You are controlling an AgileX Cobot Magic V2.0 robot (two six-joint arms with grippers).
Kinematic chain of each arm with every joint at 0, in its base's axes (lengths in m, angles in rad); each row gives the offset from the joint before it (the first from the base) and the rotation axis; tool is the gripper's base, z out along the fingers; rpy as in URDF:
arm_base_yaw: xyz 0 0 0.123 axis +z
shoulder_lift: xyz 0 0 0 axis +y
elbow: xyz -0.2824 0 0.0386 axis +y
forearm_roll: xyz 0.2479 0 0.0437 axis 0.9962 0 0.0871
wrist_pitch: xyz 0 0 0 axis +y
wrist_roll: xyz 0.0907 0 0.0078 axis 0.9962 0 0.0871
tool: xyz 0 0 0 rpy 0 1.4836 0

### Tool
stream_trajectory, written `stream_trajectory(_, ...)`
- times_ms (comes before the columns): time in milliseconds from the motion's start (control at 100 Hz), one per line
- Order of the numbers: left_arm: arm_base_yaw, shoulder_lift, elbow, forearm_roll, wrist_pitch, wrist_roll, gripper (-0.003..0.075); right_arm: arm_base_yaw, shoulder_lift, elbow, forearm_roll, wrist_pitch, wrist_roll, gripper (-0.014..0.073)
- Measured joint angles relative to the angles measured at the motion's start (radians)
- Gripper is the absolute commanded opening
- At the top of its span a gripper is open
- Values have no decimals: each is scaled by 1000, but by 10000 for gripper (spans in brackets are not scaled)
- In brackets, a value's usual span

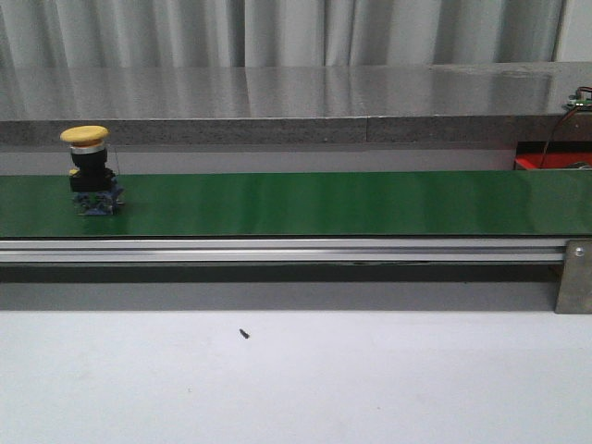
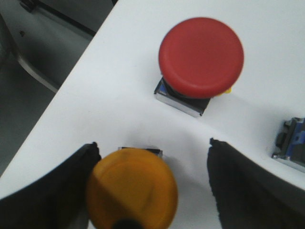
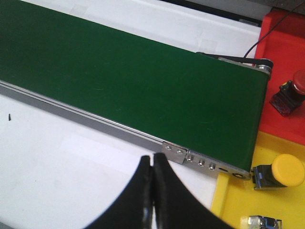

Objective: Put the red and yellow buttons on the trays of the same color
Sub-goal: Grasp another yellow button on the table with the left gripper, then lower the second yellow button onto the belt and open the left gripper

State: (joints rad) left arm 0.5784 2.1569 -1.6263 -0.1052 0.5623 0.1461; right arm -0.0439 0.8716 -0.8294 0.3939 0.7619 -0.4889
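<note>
I have the left gripper (image 2: pixel 152 191) spread wide around a yellow button (image 2: pixel 132 188) near the red button (image 2: pixel 200 59). Right gripper (image 3: pixel 152 191) pinched shut beside the green belt (image 3: pixel 133 81). Next I close and lift.

Cut off at the left wrist view's lower edge: the blurred yellow button (image 2: pixel 132 188) between the dark fingers (image 2: pixel 52 191). Cropped at the same view's right edge: a metal-and-blue block (image 2: pixel 291 143), its top hidden. In the right wrist view, half out of frame: a red button (image 3: pixel 291 91); barely showing at the bottom: a small metal part (image 3: pixel 263 222). Too small to identify: a dark speck (image 1: pixel 244 334) on the white table (image 1: pixel 296 388).
</note>
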Motion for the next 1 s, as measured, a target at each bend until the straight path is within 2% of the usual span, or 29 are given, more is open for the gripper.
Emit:
stream_trajectory(120,0,0,0,0,14,0,166,0,0,0,0,0,0,-95)
stream_trajectory(260,0,0,-24,0,60,-14,60,0,0,0,0,0,0,-95)
stream_trajectory(440,0,-30,-69,-21,147,-15,43,0,0,0,0,0,0,-95)
stream_trajectory(690,-21,-197,-78,-107,263,19,43,0,0,0,0,0,0,-95)
stream_trajectory(1000,-164,-369,8,-227,325,123,43,0,0,0,0,0,0,-95)
